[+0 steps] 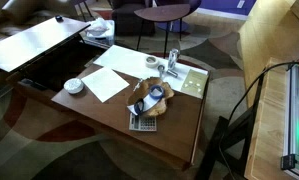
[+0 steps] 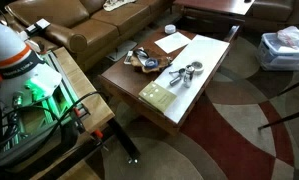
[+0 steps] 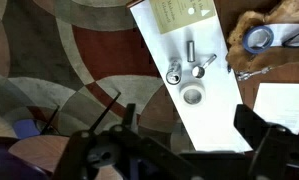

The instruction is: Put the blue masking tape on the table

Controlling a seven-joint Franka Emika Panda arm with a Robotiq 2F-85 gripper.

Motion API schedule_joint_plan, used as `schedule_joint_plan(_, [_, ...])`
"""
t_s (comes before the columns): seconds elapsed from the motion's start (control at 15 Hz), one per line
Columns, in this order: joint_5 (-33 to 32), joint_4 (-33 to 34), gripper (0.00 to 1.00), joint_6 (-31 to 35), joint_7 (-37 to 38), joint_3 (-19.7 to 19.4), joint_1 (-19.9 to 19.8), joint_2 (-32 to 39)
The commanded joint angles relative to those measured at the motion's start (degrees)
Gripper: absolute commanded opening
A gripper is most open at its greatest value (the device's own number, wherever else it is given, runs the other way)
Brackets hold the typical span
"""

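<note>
Blue masking tape [image 3: 257,38] was lying flat in the brown wooden tray [image 3: 239,22] on top of the table [image 1: 179,135], with a white sheet of paper [image 3: 284,105] nearby and a few small metal parts [image 3: 192,95] on the pale strip beside it. Your gripper [image 3: 194,130] hung well apart from the tape, high over the table's edge and the rug [image 3: 79,60], fingers spread wide with nothing between them.
</note>
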Motion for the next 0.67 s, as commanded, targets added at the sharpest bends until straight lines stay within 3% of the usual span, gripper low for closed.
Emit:
schedule_joint_plan(0.0, [-0.24, 0.11, 1.00, -0.19, 0.15, -0.70, 0.74, -0.01])
schedule_joint_plan(0.27, [0.63, -0.06, 1.00, 0.88, 0.31, -0.86, 1.00, 0.55])
schedule_joint_plan(0.6, [5.75, -2.53, 1.00, 8.98, 2.41, -0.04, 3.99, 11.73])
